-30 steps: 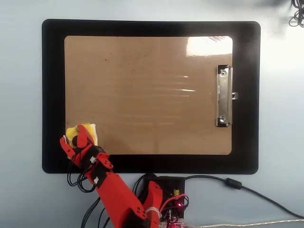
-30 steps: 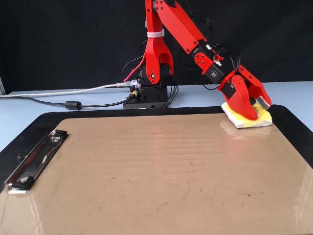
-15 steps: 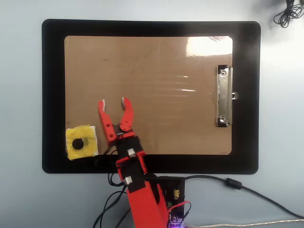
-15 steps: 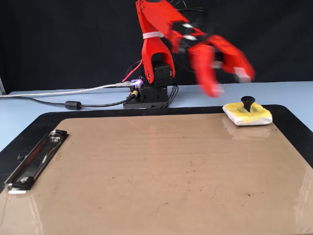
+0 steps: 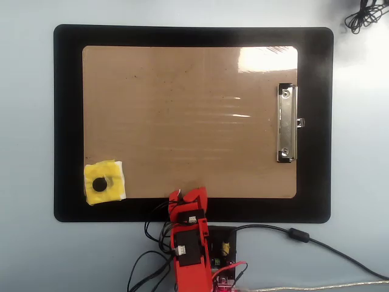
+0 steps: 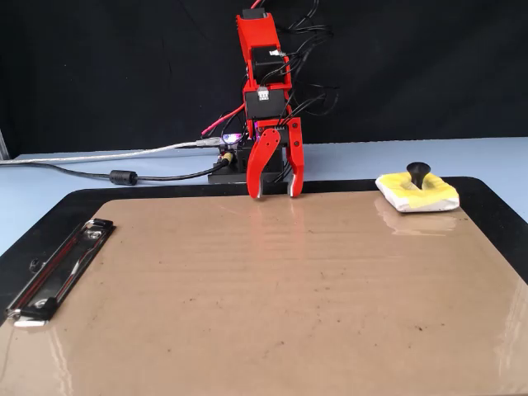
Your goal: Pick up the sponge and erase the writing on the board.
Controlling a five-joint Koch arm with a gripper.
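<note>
- Here I see the gripper (image 6: 275, 195) pointing straight down, its jaws parted and holding nothing, tips over the board's (image 6: 272, 305) edge nearest the arm base.
- The sponge (image 6: 417, 191) lies well to the jaws' right in the fixed view, on the board's corner, black spot up.
- No writing shows on the board (image 5: 188, 121); its metal clip (image 5: 287, 123) sits at the end opposite the sponge (image 5: 104, 182).

Bright, sharp pics — glare on board (image 5: 267, 58) top.
</note>
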